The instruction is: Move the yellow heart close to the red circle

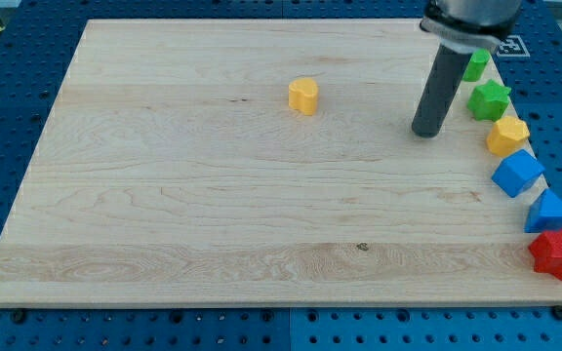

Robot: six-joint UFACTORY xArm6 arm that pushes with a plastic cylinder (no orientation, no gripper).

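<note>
Tip: my tip (425, 133) rests on the wooden board (164, 224), bare and touching no block, well right of the yellow heart (303, 96).
Heart: alone toward the view's top, just right of centre.
Red circle: I cannot find one; the only red block in sight is a red star (558, 253) at the right edge, bottom.
Right edge: green block (475, 65), green star (490, 98), yellow hexagon (507, 135), blue cube (517, 173), blue triangular block (550, 212).
Risk, target: with no circle showing, I may drive the heart to the wrong block.
Risk, push: the heart's lobes could make it spin off an off-centre shove.
Risk, crowding: the packed edge row could get knocked off the board.
</note>
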